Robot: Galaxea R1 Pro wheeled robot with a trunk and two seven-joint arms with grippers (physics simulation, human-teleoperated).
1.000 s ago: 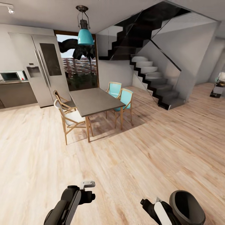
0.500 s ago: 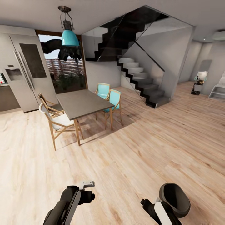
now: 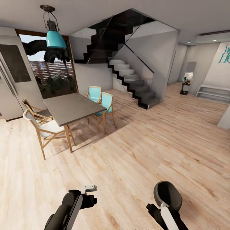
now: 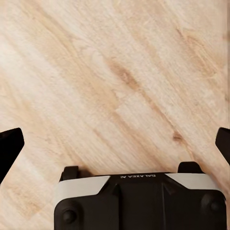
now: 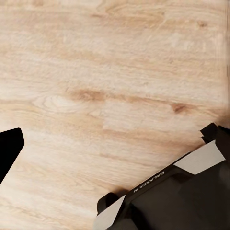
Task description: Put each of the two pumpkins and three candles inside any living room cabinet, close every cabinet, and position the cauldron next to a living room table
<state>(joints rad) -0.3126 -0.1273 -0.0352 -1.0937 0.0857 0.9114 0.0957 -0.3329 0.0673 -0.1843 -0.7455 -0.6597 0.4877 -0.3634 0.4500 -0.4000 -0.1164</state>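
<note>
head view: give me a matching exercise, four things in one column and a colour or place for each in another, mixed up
Things:
1. lamp
2. dining table
3. staircase
4. cauldron

Colour or place:
A. black pot at the right end effector, low in the view
B. grey top, chairs on both sides
C. teal shade hanging from the ceiling
D. dark steps rising along the back wall

Pairs: 1-C, 2-B, 3-D, 4-A
</note>
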